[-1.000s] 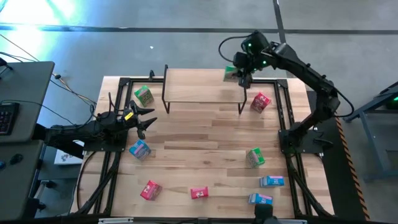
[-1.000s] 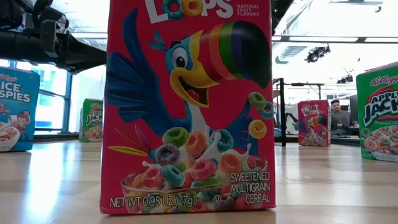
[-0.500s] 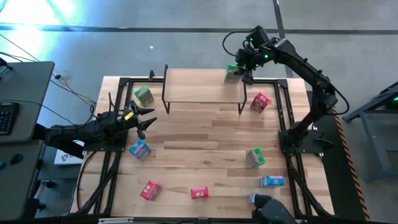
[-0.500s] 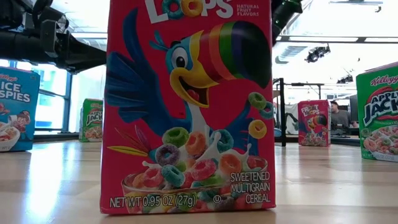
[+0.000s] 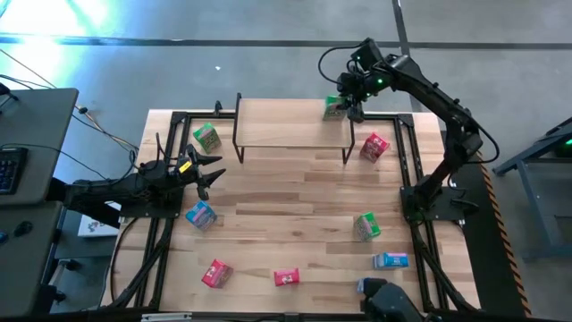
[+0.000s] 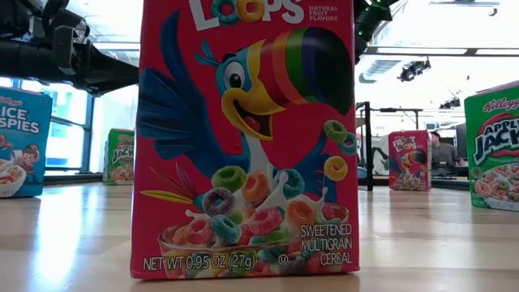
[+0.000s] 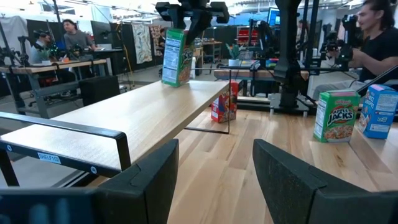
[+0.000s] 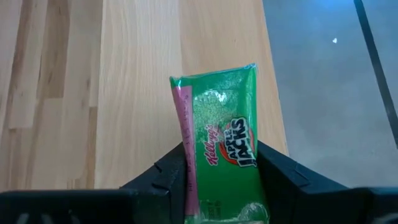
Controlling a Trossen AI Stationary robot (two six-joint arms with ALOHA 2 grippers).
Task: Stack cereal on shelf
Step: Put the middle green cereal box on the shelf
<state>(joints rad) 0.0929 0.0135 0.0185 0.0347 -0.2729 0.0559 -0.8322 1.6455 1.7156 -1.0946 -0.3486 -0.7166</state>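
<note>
The floor (image 5: 223,67) around the table is grey concrete, with a bright glare of light (image 5: 80,18) at one corner. A grey desk (image 5: 31,143) with a keyboard (image 5: 7,170) stands beside the table. Behind, the room has large windows (image 6: 97,130), ceiling lamps (image 6: 413,69), workbenches (image 7: 56,65) and seated people (image 7: 379,37).

From the low view I lose most of the tabletop (image 6: 422,243) behind the big pink-red cardboard cereal box (image 6: 247,138), whose top is cut off by the picture's edge. From above, a dark rounded object (image 5: 391,304) at the bottom edge covers the blue box there; I cannot tell what it is. In the right wrist view, the green cereal box (image 8: 224,140) runs off the frame.
</note>
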